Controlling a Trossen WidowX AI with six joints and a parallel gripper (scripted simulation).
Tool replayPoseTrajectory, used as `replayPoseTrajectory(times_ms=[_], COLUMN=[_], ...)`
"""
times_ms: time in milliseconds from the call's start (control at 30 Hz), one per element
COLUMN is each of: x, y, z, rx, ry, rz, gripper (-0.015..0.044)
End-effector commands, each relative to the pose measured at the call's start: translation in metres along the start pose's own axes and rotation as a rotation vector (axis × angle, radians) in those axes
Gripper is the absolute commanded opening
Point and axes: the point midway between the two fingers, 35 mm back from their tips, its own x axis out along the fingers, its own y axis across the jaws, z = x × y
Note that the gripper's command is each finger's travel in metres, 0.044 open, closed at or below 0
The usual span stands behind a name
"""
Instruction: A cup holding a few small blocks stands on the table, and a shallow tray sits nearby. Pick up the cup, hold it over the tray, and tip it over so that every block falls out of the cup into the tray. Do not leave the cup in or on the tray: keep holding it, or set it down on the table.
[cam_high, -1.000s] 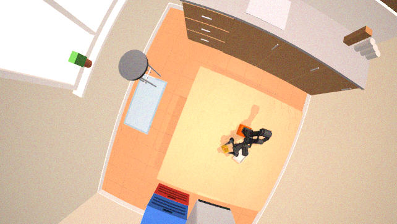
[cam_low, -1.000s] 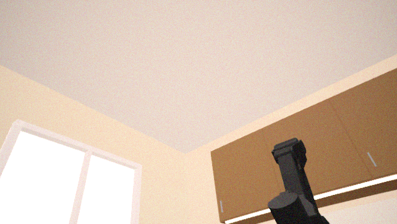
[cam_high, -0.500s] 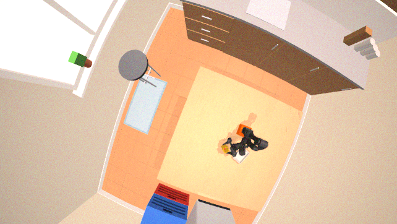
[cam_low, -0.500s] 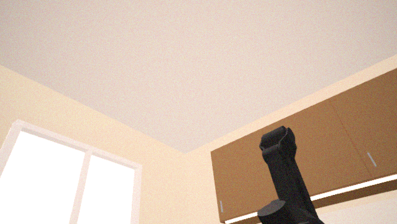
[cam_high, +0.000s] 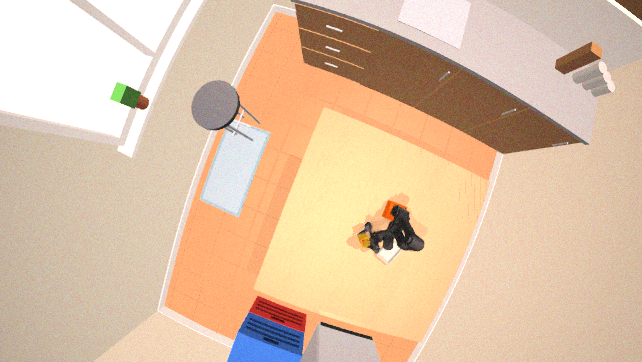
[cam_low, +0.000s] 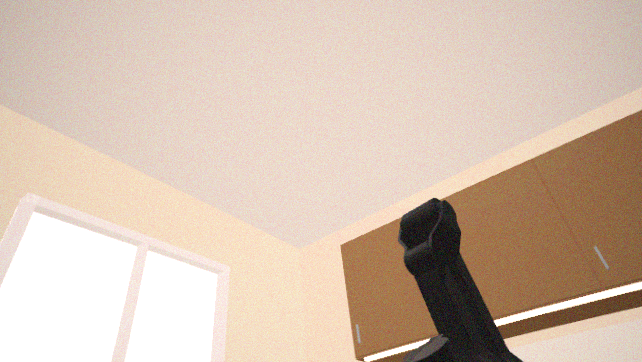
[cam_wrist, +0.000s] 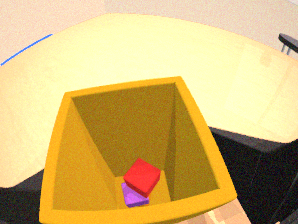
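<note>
The yellow square cup (cam_high: 364, 243) (cam_wrist: 125, 125) stands upright on the table. In the wrist view a red block (cam_wrist: 142, 176) and a purple block (cam_wrist: 134, 196) lie at its bottom. My gripper (cam_high: 371, 238) (cam_wrist: 147, 143) is open around the cup, one finger on each side; whether the fingers touch it cannot be seen. The cup hides the fingertips in the wrist view. A shallow white tray (cam_high: 389, 254) lies to the right of the cup and slightly lower in the top view, partly covered by the arm.
An orange square object (cam_high: 388, 211) is by the arm's base, above the tray in the top view. The arm spans the area between them. The exterior view shows only part of the arm, with a wall cabinet (cam_low: 500, 240) behind it, and no tabletop.
</note>
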Motion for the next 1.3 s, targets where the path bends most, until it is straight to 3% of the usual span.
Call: replayPoseTrajectory(times_ms=[0,333,900,1167,1267], x=[0.0025,0.0025,0.0025,-0.0001,-0.0014], y=[0.0004,0.0004,0.0004,0.0006,0.0007], z=[0.0002,0.0002,0.0002,0.006,0.0087], rx=[-0.001,-0.001,-0.001,-0.001,-0.001], ry=[-0.002,-0.002,-0.002,-0.002,-0.002], rz=[0.004,0.004,0.004,0.004,0.004], gripper=[0.0332,0.0332,0.0218,0.0008,0.0])
